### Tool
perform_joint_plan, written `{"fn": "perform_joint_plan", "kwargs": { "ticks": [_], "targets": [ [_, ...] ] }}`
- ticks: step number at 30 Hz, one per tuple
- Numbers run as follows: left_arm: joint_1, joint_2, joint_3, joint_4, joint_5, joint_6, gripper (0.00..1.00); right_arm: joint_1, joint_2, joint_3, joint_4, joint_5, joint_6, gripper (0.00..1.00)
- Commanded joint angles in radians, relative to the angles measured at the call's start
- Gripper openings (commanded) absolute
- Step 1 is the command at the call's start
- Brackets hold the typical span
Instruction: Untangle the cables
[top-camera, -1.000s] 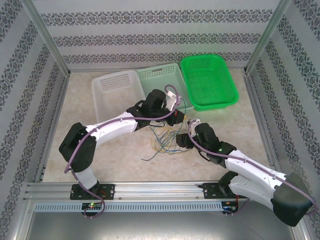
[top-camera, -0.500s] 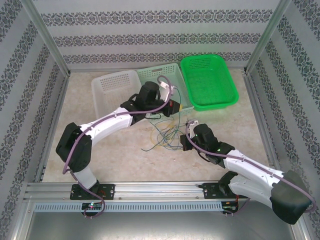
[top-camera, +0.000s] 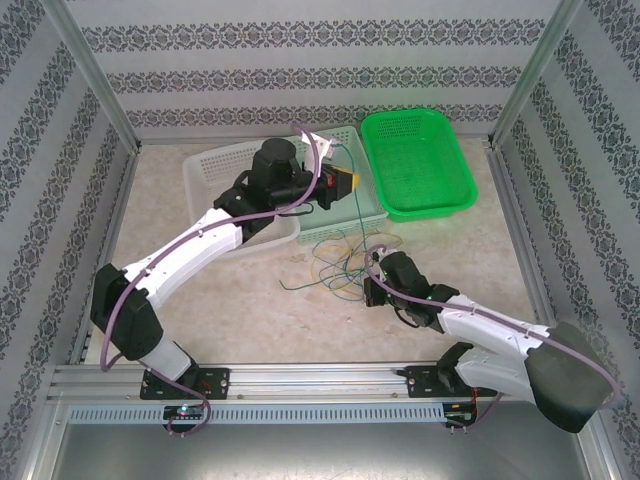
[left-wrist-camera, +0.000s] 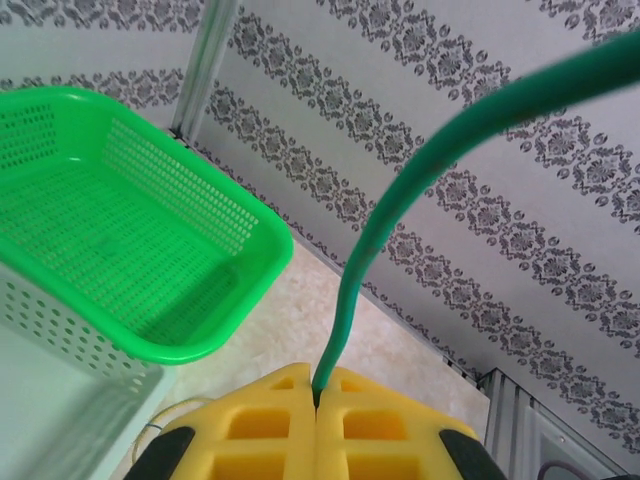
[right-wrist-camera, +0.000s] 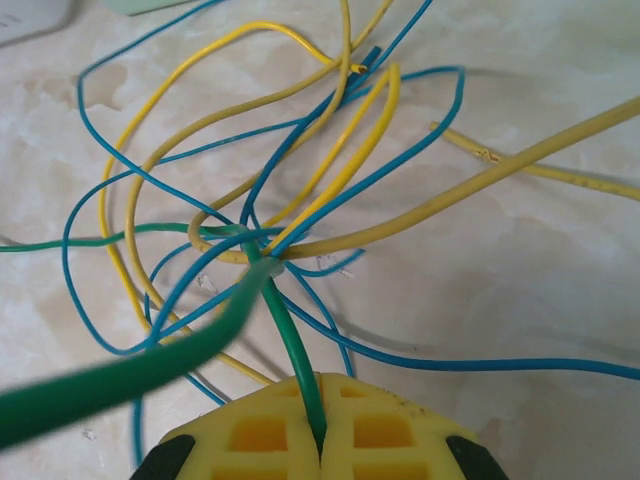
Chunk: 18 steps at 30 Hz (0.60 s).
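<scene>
Green is the strand on which the coming move turns: a thin dark green cable (left-wrist-camera: 380, 230) is clamped at two places. The left gripper (left-wrist-camera: 318, 398), its yellow fingers pressed together, is closed on it high up. The right gripper (right-wrist-camera: 320, 438), likewise clenched, is pinched on it low over the beige marbled tabletop (top-camera: 230, 300). From above, the left gripper (top-camera: 340, 185) is found at about 12 o'clock from the right gripper (top-camera: 368, 290). The cable's long axis is stretched between them, roughly from 12 to 6 o'clock. The loose knot of blue and yellow cables (top-camera: 338, 262) lies on the table between the two, just at 10 o'clock from the right gripper, so that arm is the nearer. At the right wrist, the green strand is seen entering the crossing (right-wrist-camera: 255, 250) where blue and yellow loops meet. Whether it is wrapped or merely overlaid there cannot be told. A pull along the cable's own line would probably be needed, and the blue loops are judged likely to be dragged along. At 12 o'clock three baskets are ranged: a white perforated plastic basket (top-camera: 215, 165), a pale green plastic basket (top-camera: 372, 206) just beside the raised cable, and a bright green mesh basket (top-camera: 430, 211).
</scene>
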Motion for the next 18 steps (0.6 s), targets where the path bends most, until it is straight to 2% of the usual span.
{"fn": "perform_joint_plan", "kwargs": {
  "ticks": [1,5,9,15,18],
  "targets": [
    [0.028,-0.086,0.009,-0.035,-0.061,0.054,0.00,0.000,0.019,-0.020,0.001,0.024,0.034,0.00],
    [0.064,-0.159,-0.017,-0.050,-0.130,0.072,0.00,-0.006,0.025,-0.026,0.014,0.027,0.050,0.00],
    [0.133,-0.200,-0.008,-0.165,-0.190,0.108,0.00,-0.015,0.013,-0.035,0.015,0.033,0.063,0.00],
    [0.322,-0.220,-0.042,-0.299,-0.254,0.114,0.00,-0.019,-0.008,-0.039,0.020,0.040,0.065,0.00],
    [0.423,-0.204,-0.090,-0.274,-0.210,0.077,0.00,-0.021,-0.004,-0.033,0.018,0.038,0.064,0.00]
  ]
}}
